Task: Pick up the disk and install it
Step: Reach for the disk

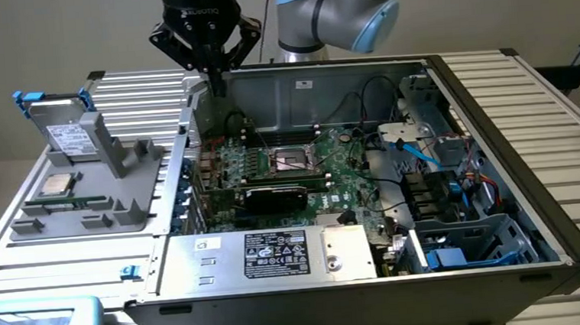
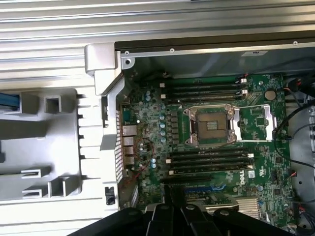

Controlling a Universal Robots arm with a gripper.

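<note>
We judge the task to be at its opening step: the pickup is not yet begun. The gripper (image 1: 220,87) hangs above the back corner of the open computer case (image 1: 316,92), its jaws pressed together and holding nothing. The disk (image 1: 66,130) stands on edge in a grey stand (image 1: 133,187), well apart from the jaws, off toward the exterior view's left and lower than the fingertips (blue tabs up, white label toward the camera). A small processor chip (image 1: 56,185) lies flat on the same stand; that is not our part.

In our judgement, a grasp calls for 2 things. The jaws must part wide enough to span the disk, and they must cross from the case to the stand, square to the disk's upright faces and clear of the chip.

The exterior view gives us the disk, the chip and a drive cage (image 1: 464,242) at the case corner farthest from the jaws. The wrist view gives what lies straight beneath the jaws: the motherboard (image 2: 147,142), its open processor socket (image 2: 211,127) and 2 banks of memory slots (image 2: 206,89). A blue sliver (image 2: 7,101) beside the stand may be the disk's rail; we cannot tell.
</note>
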